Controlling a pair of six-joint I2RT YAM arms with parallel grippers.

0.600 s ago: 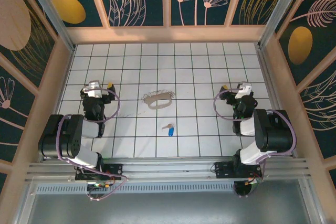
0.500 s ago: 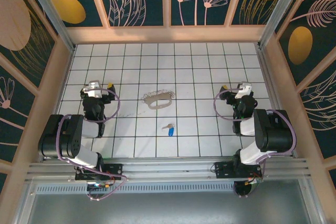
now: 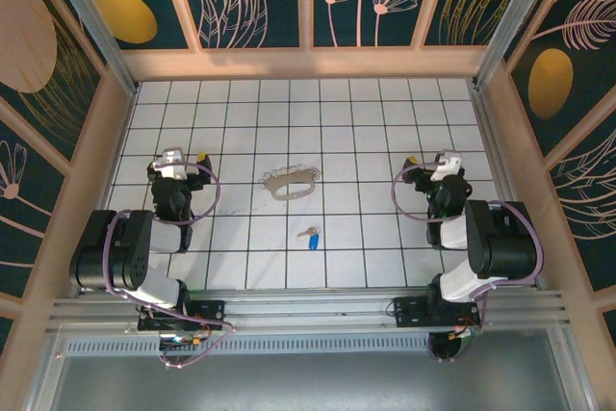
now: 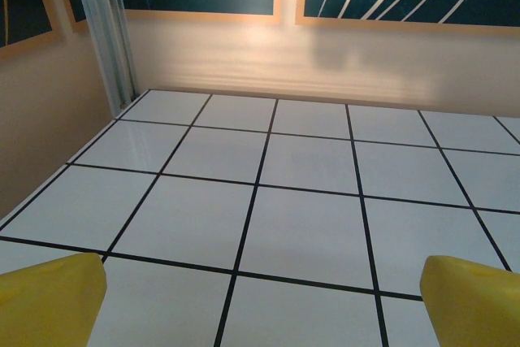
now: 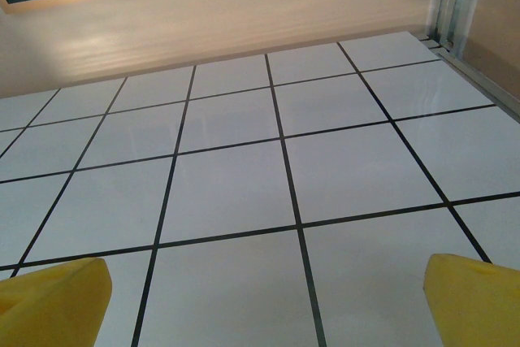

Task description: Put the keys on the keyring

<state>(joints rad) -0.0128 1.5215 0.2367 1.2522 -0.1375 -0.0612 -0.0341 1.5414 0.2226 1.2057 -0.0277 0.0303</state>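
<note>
The key [image 3: 310, 236] is small, with a short silver blade and a bright blue plastic head. It lies flat on the white-tiled tabletop [image 3: 366, 122] near the middle, towards the near edge. The blue head points towards the arms and the blade angles away and a little left.

The keyring [image 3: 292, 181] lies just beyond it, slightly to the left, and does not touch it. It is a thin, pale silvery-beige oval loop lying flat with its long axis running left to right. Small jagged metal bits are strung along its far edge.

The left gripper [image 3: 177, 156] sits over the left side of the tabletop, well apart from both things. It is spread wide and holds nothing. In its wrist view the yellow fingertips [image 4: 49, 298] stand at the bottom corners with bare tile between them.

The right gripper [image 3: 431, 160] is over the right side. It is likewise wide open and empty, and its yellow fingertips [image 5: 475, 298] frame bare tile.
</note>
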